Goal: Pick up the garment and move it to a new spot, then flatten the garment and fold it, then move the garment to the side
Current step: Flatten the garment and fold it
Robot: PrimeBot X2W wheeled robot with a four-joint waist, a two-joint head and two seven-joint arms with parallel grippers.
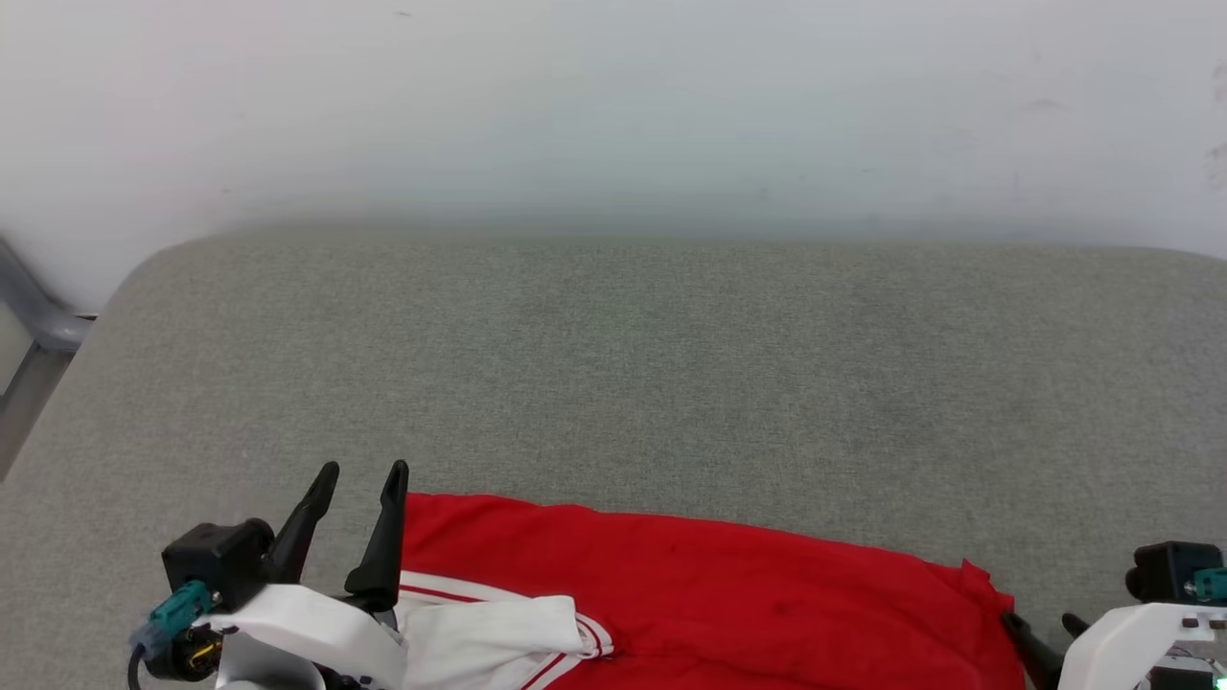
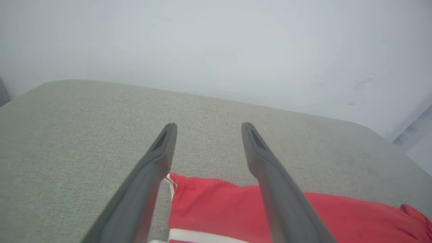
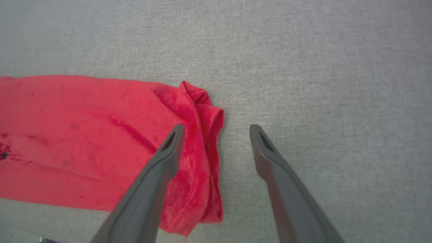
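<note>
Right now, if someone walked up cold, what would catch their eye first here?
The bright red garment stands out, lying along the near side of the grey fabric surface, a white sleeve at its left end. The left gripper and the right gripper are both open, one at each end of it.

Left hand (image 1: 364, 470) has dark fingers (image 1: 383, 537), white forearm (image 1: 307, 613), teal connector (image 1: 177, 606).

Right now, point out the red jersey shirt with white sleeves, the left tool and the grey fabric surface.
red jersey shirt with white sleeves (image 1: 729, 575): head view, red body panel.
left tool (image 1: 363, 470): head view, between its fingertips.
grey fabric surface (image 1: 613, 374): head view, bare middle.
</note>
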